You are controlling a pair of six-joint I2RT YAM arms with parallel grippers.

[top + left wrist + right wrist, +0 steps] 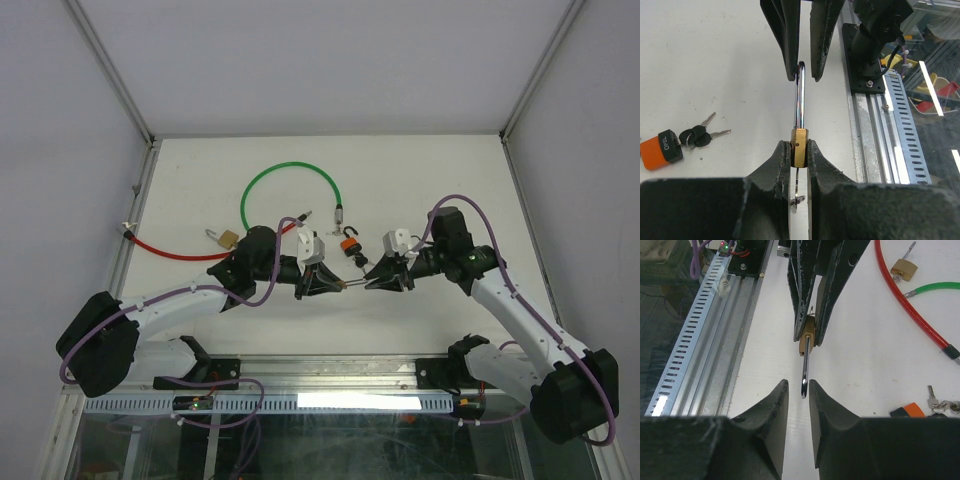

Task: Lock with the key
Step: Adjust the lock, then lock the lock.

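left fingers (772, 167): clamped on brass padlock (799, 150) body | right fingers (772, 410): slightly apart, straddling shackle (804, 365) tip | orange padlock (349, 243): on surface (450, 180), 12 o'clock of them

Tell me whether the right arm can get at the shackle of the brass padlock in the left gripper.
Probably yes. The left gripper holds the brass padlock, its shackle pointing out, and the right gripper straddles the shackle's tip, nothing between.

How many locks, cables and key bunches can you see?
Padlocks: 3 (held brass padlock, loose brass padlock, orange padlock)
Cables: 2 (red cable, green cable)
Key bunches: 2 (black-headed key bunch, silver key bunch)
Total: 7
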